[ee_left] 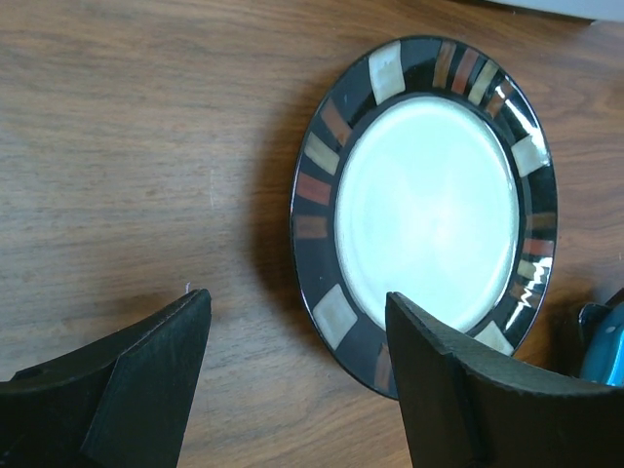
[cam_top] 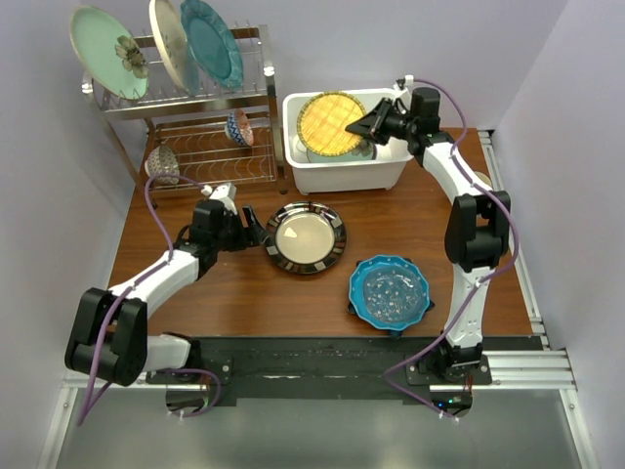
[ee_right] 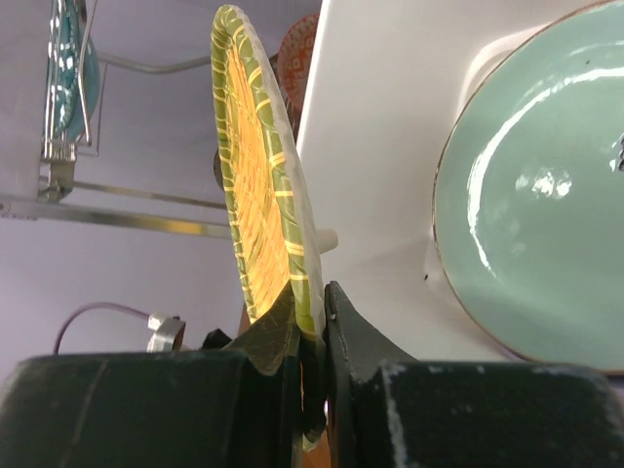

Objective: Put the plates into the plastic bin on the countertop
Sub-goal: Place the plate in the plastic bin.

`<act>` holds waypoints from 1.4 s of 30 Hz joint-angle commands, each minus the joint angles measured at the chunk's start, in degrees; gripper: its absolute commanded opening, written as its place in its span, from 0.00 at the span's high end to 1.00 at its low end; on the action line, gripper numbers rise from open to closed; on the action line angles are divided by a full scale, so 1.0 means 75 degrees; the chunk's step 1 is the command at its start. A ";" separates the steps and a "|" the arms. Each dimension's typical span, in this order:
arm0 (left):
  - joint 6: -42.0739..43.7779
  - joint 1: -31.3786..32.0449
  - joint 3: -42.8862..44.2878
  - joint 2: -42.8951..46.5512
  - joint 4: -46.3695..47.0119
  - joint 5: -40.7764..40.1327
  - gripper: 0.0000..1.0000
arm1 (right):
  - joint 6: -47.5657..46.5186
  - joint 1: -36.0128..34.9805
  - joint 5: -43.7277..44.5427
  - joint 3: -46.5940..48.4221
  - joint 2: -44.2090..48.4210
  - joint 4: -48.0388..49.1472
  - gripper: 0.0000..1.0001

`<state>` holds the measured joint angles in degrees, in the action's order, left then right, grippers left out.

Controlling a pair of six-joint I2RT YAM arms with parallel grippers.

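Yellow plate pinched by R gripper over bin (L gripper open by dark-rimmed plate)

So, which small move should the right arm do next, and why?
Probably lower the yellow plate down into the white bin before letting go. The right fingers are shut on its rim, it hangs tilted over the bin, and a mint plate already rests inside.
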<state>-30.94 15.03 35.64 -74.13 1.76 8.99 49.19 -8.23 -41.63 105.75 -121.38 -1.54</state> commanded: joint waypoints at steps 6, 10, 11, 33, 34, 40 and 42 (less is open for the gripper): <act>-0.0176 0.0012 -0.0287 0.0134 0.0445 0.0266 0.23 | 0.0133 0.0054 0.0628 0.1157 -0.0409 -0.0240 1.00; -0.0176 0.0012 -0.0345 0.0157 0.0457 0.0324 0.24 | -0.0030 0.0054 0.0886 0.1204 -0.0538 -0.0333 1.00; -0.0199 0.0012 -0.0380 0.0169 0.0480 0.0324 0.23 | -0.0066 0.0054 0.0967 0.1216 -0.0562 -0.0392 1.00; -0.0176 0.0012 -0.0510 0.0298 0.0363 0.0359 0.23 | -0.0793 0.0043 0.1613 0.1274 -0.0948 -0.1130 0.98; -0.0164 0.0012 -0.0486 0.0309 0.0340 0.0359 0.23 | -0.0874 0.0054 0.1636 0.1309 -0.0983 -0.1246 0.98; -0.0117 0.0012 -0.0369 0.0356 0.0211 0.0324 0.23 | -0.0992 0.0043 0.1730 0.1041 -0.0960 -0.1271 0.94; -0.0105 0.0012 -0.0346 0.0368 0.0176 0.0336 0.23 | -0.1004 0.0054 0.1718 0.0993 -0.0984 -0.1259 0.93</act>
<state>-31.92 15.03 31.94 -72.93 2.72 10.92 42.61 -8.08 -29.02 112.05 -129.19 -13.02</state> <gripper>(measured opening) 0.766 0.095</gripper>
